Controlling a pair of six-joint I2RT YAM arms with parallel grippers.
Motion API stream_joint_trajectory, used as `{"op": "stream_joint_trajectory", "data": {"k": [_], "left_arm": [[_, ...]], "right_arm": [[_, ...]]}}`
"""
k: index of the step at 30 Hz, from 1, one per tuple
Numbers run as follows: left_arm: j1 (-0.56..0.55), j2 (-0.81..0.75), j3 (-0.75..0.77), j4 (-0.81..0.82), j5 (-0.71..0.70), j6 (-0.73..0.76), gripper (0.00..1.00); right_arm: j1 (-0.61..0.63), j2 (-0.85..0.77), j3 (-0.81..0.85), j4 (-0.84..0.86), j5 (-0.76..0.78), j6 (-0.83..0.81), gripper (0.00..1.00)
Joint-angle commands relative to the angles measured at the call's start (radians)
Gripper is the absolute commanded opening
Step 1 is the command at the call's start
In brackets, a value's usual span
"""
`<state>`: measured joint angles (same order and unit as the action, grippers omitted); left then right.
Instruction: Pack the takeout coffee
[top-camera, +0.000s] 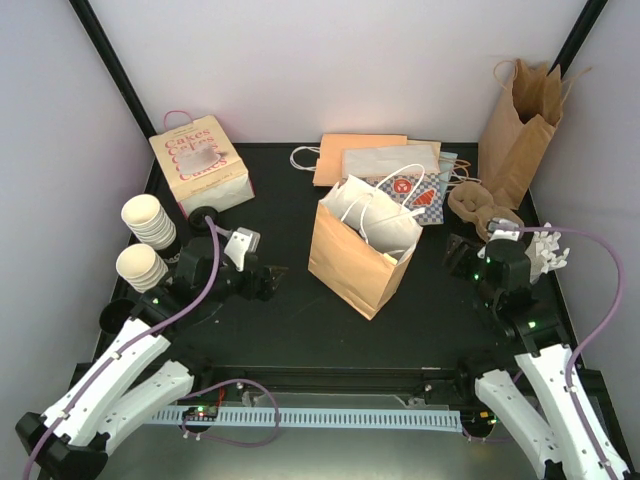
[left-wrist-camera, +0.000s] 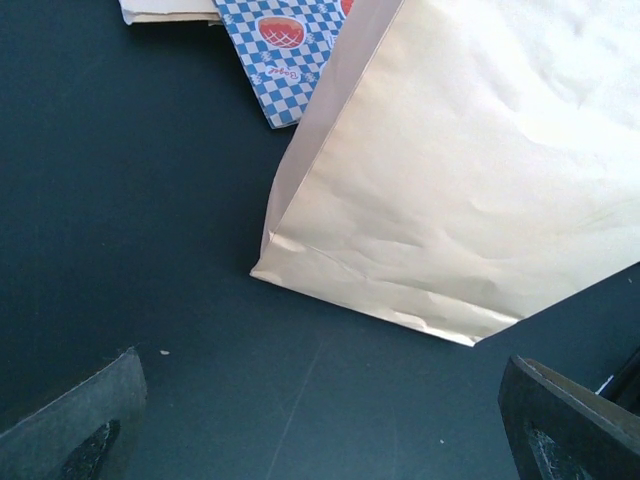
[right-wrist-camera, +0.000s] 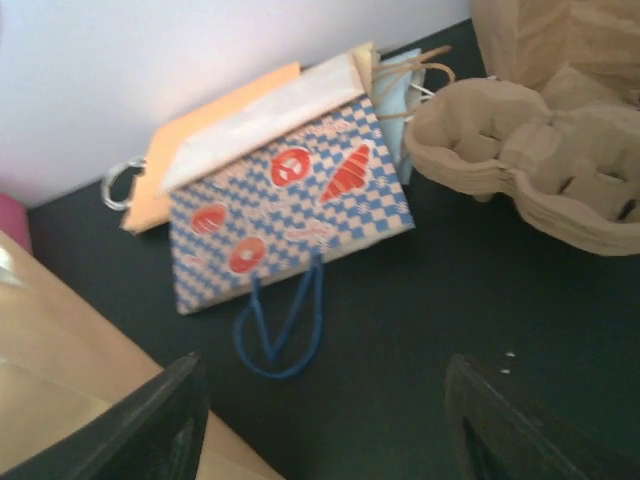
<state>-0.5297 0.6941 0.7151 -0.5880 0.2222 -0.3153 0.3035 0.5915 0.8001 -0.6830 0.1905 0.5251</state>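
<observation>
The takeout coffee is out of view in all three views. An open brown paper bag (top-camera: 350, 262) stands mid-table with white paper showing at its mouth. My left gripper (top-camera: 264, 281) sits just left of the bag, low over the black table. In the left wrist view the left gripper (left-wrist-camera: 320, 440) is open and empty, facing the bag's side (left-wrist-camera: 450, 180). My right gripper (top-camera: 458, 256) hangs to the right of the bag. In the right wrist view it (right-wrist-camera: 325, 425) is open with only bare table between its fingers (right-wrist-camera: 490, 420).
Stacked lidless cream cups (top-camera: 145, 222) and a round black thing (top-camera: 205, 214) sit at the left beside a cake box (top-camera: 200, 165). A blue checkered bag (right-wrist-camera: 285, 205) and flat bags lie at the back. Cardboard cup carriers (right-wrist-camera: 530, 150) and a tall brown bag (top-camera: 520, 125) are at the right.
</observation>
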Motion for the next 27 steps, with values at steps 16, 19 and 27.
{"op": "stream_joint_trajectory", "data": {"k": [16, 19, 27], "left_arm": [[0.006, 0.053, -0.056, 0.098, 0.021, -0.136, 0.99], [0.008, 0.057, -0.061, 0.1, 0.008, -0.148, 0.99], [0.008, 0.053, -0.089, 0.129, -0.028, -0.167, 0.99]], "right_arm": [[-0.17, 0.235, -0.282, 0.355, -0.318, 0.176, 0.01], [-0.17, 0.299, -0.298, 0.411, -0.415, 0.165, 0.01], [-0.169, 0.449, -0.325, 0.556, -0.684, 0.082, 0.01]]}}
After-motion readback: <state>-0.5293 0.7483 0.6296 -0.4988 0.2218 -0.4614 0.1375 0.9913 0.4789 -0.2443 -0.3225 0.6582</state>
